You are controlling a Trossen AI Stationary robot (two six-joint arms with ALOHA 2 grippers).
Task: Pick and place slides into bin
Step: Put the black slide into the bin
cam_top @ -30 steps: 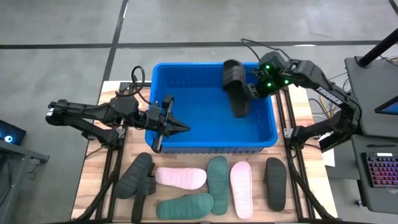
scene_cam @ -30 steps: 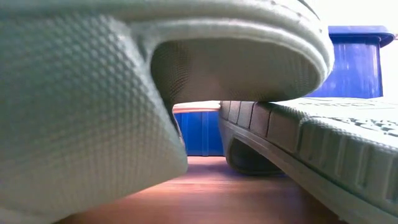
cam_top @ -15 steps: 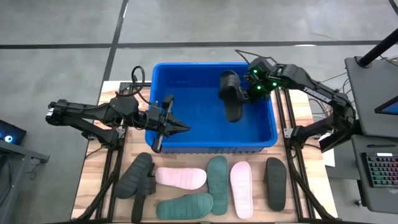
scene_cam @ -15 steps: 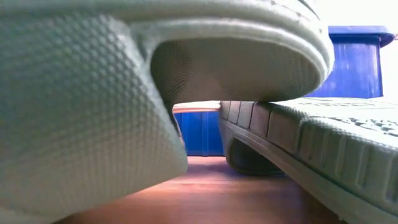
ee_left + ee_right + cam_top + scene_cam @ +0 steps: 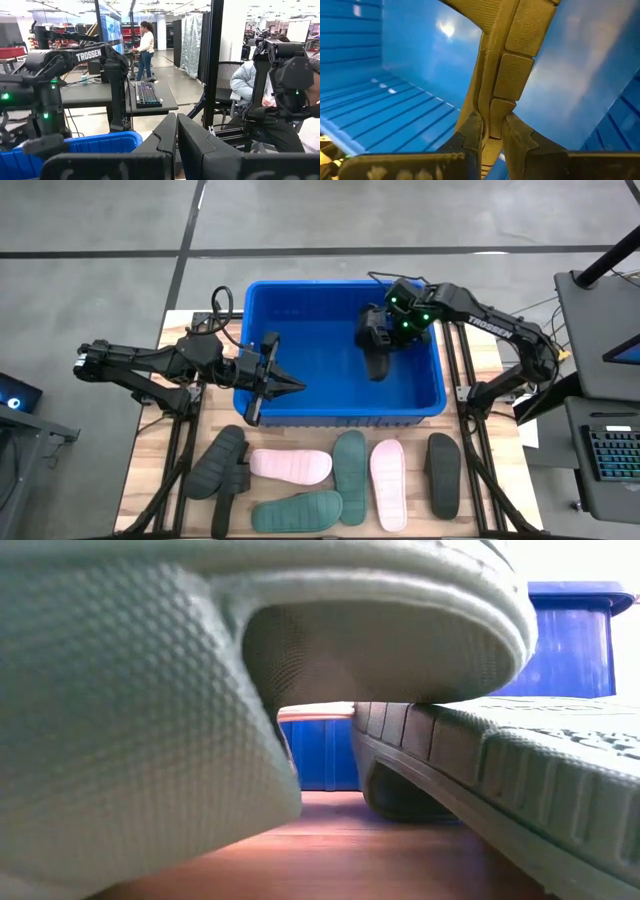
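Held slide: black slide (image 5: 377,342) hanging inside the bin, right half, near the far-right corner; long axis runs roughly far-to-near in the high view.
Grip: right gripper (image 5: 392,327) has its fingers (image 5: 470,131) clamped on a thin edge of the black slide (image 5: 506,60); wrist view shows the sandal upright between them against blue walls.
Bin: bright blue bin (image 5: 265,290) at the far middle of the table, ribbed walls, rolled rim; blue floor bare apart from the hanging slide.
Slides on table: seven in a row along the near edge, in front of the bin.
- charcoal pair (image 5: 222,465) at the left, one overlapping the other.
- pale pink slide (image 5: 290,466) lying crosswise, just right of the charcoal pair.
- dark green slide (image 5: 297,511) crosswise, nearest the table edge.
- second dark green slide (image 5: 350,462) lengthwise, touching the first.
- second pale pink slide (image 5: 388,470) just beside it.
- black slide (image 5: 443,473) at the far right, apart.
Left gripper: left gripper (image 5: 290,386) over the bin's near-left corner, fingers (image 5: 167,137) together, holding nothing.
Low view: filled by a slide strap (image 5: 150,690) and a ribbed sole (image 5: 520,770) close to the lens; bin wall (image 5: 570,640) behind.
Table: wood table (image 5: 490,360).
Room: person standing (image 5: 146,42) far off, another seated (image 5: 250,80).
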